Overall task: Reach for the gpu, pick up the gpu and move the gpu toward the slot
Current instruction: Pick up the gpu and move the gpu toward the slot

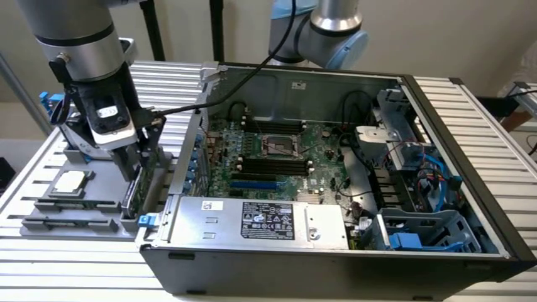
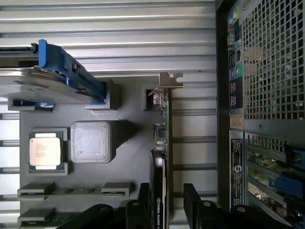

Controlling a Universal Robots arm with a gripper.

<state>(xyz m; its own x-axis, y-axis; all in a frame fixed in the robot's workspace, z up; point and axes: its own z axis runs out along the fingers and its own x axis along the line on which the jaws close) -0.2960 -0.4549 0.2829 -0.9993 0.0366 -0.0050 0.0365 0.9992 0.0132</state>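
- The gripper (image 1: 141,173) hangs in the left of the exterior view, low over the grey tray (image 1: 105,189) that sits on the slatted metal table (image 1: 75,270) beside the open computer case (image 1: 336,270).
- The gpu (image 1: 143,192) stands on its long edge in a holder at the tray's side nearest the case, just outside the case wall.
- In the wrist view the gpu (image 2: 162,138) is seen edge-on, a thin green strip with its silver bracket (image 2: 169,81) at the end away from the gripper (image 2: 167,188).
- The two black fingers (image 2: 195,205) stand apart with the card's near end between them. One finger is close against the card and the other shows a clear gap, so nothing is clamped yet.
- The card has not been lifted — it is seated in the tray (image 2: 128,157).
- Also on the tray in the wrist view: a processor chip (image 2: 46,151) in a square recess, a ribbed grey block (image 2: 90,141) just beside it, narrow green memory sticks (image 2: 71,191) lying in slots, and a silver hard drive with a blue frame (image 2: 52,81).
- In the exterior view's centre, the motherboard (image 1: 277,157) lies inside the case, with a blue slot (image 1: 256,186) near its lower edge, well apart from the card.
- The silver power supply (image 1: 260,220) fills the lower middle of the case, in front of the board.
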